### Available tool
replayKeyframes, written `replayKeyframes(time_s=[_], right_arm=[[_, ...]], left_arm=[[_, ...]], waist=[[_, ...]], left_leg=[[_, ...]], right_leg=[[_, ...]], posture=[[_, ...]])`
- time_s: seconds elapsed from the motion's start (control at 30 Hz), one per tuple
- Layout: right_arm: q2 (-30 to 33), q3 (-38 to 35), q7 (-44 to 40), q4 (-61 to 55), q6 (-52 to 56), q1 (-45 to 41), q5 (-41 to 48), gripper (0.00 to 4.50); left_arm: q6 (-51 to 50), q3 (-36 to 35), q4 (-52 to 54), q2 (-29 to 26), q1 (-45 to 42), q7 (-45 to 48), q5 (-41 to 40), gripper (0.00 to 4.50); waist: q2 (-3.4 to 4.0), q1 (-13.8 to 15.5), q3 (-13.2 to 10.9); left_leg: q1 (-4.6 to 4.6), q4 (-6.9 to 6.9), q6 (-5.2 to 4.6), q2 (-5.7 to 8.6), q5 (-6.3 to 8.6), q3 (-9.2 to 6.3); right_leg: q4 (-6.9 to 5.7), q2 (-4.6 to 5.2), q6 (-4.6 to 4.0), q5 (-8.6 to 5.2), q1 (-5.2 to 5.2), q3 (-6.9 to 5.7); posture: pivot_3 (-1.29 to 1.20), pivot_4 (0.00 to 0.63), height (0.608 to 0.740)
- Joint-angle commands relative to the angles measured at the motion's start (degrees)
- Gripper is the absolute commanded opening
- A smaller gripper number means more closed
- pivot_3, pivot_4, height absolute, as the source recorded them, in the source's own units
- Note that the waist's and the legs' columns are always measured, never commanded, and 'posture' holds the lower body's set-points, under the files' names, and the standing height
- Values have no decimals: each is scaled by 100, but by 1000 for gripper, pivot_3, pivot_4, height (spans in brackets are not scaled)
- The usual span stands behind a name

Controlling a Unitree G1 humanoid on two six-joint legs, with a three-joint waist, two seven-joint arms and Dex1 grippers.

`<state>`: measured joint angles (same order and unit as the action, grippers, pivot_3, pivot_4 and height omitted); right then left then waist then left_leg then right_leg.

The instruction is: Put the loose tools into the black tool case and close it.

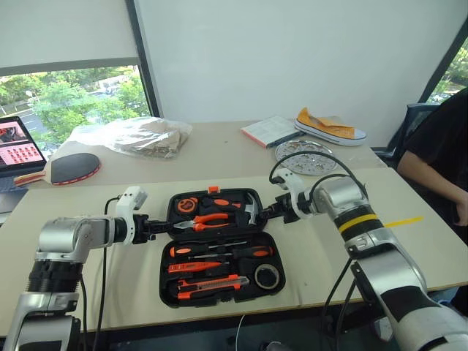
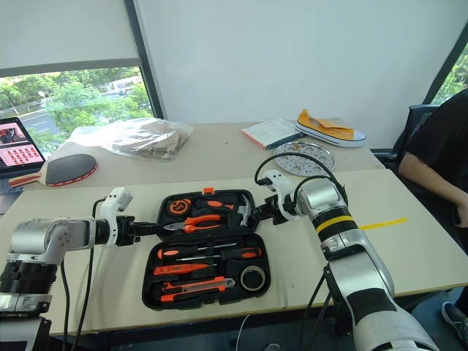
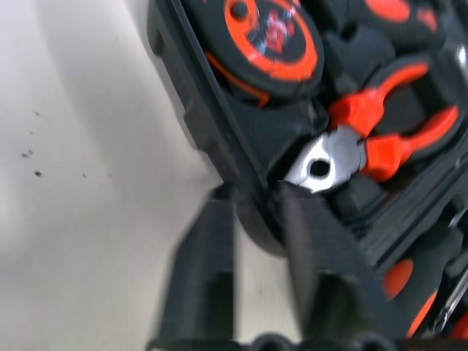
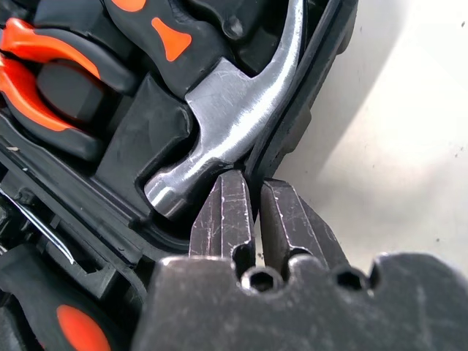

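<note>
The black tool case lies open near the table's front edge. Its near half holds two black-and-orange screwdrivers, a thin orange screwdriver, the utility knife and the tape roll. In the far half sit a tape measure, pliers and a hammer. My left gripper is shut on the far half's left rim, one finger on each side of it. At the opposite end my right gripper pinches the right rim beside the hammer head.
Behind the case lie a table tennis paddle, a laptop, a crumpled plastic bag, a book, a shoe and a metal plate. A person sits at the right. A yellow strip marks the table.
</note>
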<state>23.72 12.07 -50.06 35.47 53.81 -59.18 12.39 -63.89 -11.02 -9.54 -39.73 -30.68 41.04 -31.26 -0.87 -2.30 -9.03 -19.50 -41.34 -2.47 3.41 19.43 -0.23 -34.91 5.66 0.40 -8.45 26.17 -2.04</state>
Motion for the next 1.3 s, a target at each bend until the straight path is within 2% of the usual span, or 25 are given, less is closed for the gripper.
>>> replayKeyframes(time_s=[0.03, 0.2, 0.3, 0.43, 0.6, 0.7, 0.8, 0.83, 0.87, 0.9, 0.93, 1.07, 1.13, 1.23, 1.3], right_arm=[[149, -530, -142, -722, -1285, 260, 151, 0], [276, -785, -634, -1612, -2971, 985, 239, 0], [350, -737, -587, -1692, -4374, 1377, -104, 0], [721, -481, -651, -1239, -7485, 2170, -877, 0], [1031, -116, -244, -638, -9758, 2483, -1819, 0], [1225, 64, 92, -307, -10646, 2652, -2343, 0], [1337, 135, 373, -18, -10897, 2783, -2595, 0], [1340, 153, 343, 58, -10861, 2825, -2511, 403], [1377, 211, 288, 86, -10768, 2870, -2521, 824], [1410, 266, 252, 101, -10853, 2899, -2506, 1001], [1438, 313, 144, 75, -10746, 2945, -2417, 1356], [1631, 343, -141, -183, -10668, 3101, -1974, 2855], [1774, 254, -301, -404, -10477, 3274, -1637, 3327], [2024, 31, -571, -964, -9817, 3667, -952, 3327], [2262, -125, -843, -1501, -9164, 4060, -376, 2774]], left_arm=[[775, -670, 174, 290, 125, -132, -172, 26], [2344, -1066, 381, 627, 325, -16, -60, 26], [3288, -1085, 540, 719, 565, 278, 7, 26], [6055, -384, 699, 532, 1603, 1142, 1194, 26], [8348, 69, 225, 272, 2319, 1458, 2126, 26], [9678, 278, -340, -28, 2659, 1395, 2788, 26], [9904, 405, -508, -184, 2897, 1502, 2710, 26], [9875, 434, -506, -219, 2958, 1544, 2612, 2], [9833, 447, -466, -255, 3035, 1592, 2502, 371], [9730, 457, -392, -282, 3119, 1661, 2347, 744], [9700, 450, -354, -320, 3171, 1650, 2304, 912], [9210, 396, -176, -563, 3366, 1938, 1868, 2392], [9022, 371, -172, -667, 3392, 2021, 1829, 2969], [8324, 286, -109, -641, 3234, 1941, 1523, 2969], [7822, 261, -103, -596, 2980, 1893, 1318, 3032]], waist=[[0, 12, -1], [-1, 38, -4], [-1, 10, -4], [0, -17, -4], [6, 1, -1], [6, 22, -1], [20, 32, 10], [26, 30, 13], [29, 30, 15], [31, 29, 21], [31, 24, 21], [36, 31, 20], [21, 55, 20], [29, 146, 16], [31, 202, 15]], left_leg=[[-4, 2, 2, 0, -1, 0], [-75, -14, 4, 2, -2, -1], [-102, -21, 5, -1, -3, 4], [-89, 18, 5, 8, -2, 13], [-71, 52, 5, 1, -3, 27], [-31, 52, 3, -6, -1, 28], [47, 68, -18, -21, 12, 36], [63, 68, -29, -23, 18, 40], [81, 68, -34, -24, 21, 40], [111, 69, -44, -27, 27, 40], [134, 70, -93, -30, 60, 40], [120, 66, -96, -26, 64, 54], [116, 64, -95, -32, 64, 50], [114, 65, -92, -33, 66, 46], [107, 64, -92, -30, 66, 45]], right_leg=[[1, 0, 0, 0, 3, -1], [-5, 1, -5, 4, 64, -6], [-5, -8, -8, 6, 96, -11], [26, -4, -7, 6, 95, -15], [86, -8, -7, 5, 81, -25], [97, -9, -9, 4, 35, -24], [100, -13, -14, -6, -37, -13], [98, -13, -12, -8, -54, -8], [97, -13, -9, -10, -73, -4], [98, -13, -6, -16, -102, -3], [94, -11, -1, -30, -126, -2], [87, -3, 9, -37, -102, 19], [88, -10, 8, -37, -101, 13], [90, -8, 8, -38, -101, 10], [90, -4, 13, -41, -96, 8]], posture=[[0, 150, 740], [0, 150, 740], [0, 150, 740], [0, 150, 740], [0, 150, 740], [0, 150, 740], [0, 150, 740], [0, 150, 740], [0, 150, 740], [0, 150, 740], [0, 150, 740], [0, 150, 740], [0, 150, 740], [0, 150, 740], [0, 150, 740]])
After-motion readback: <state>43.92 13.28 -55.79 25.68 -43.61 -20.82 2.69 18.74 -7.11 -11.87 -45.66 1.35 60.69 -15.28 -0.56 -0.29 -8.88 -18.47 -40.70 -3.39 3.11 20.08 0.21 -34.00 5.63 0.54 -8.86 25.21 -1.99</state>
